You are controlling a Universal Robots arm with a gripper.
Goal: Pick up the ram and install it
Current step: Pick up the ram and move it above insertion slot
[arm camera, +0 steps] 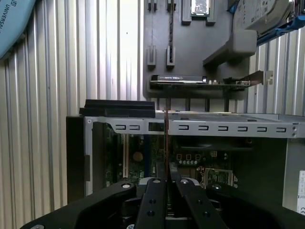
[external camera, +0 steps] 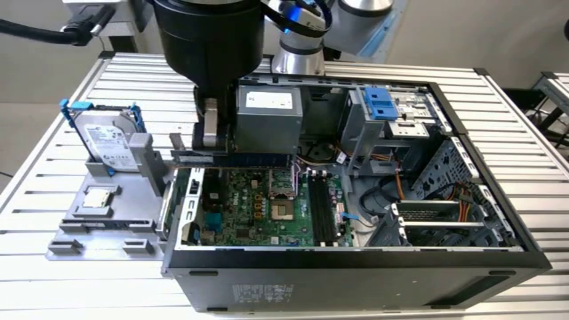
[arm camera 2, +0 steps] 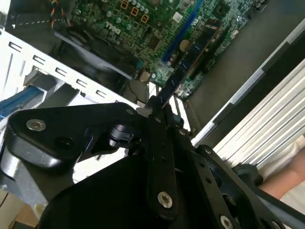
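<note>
The exterior view looked steeply down on the whole computer case [external camera: 356, 280] from well off. Both wrist views sat close behind the gripper [arm camera: 166, 177] [arm camera 2: 158, 102], sharing the motherboard [arm camera: 214, 177] [arm camera 2: 109, 19].

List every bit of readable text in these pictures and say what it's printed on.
On the hard drive, label: too small to read.
On the power supply, white sticker: blurred.
On the case, label on its black side: too small.
On the motherboard, white lettering: "DELL".
On the ram, clamped in the gripper: label unreadable.
On the blue item at the first wrist view's top left: "UNIVERSAL".
</note>
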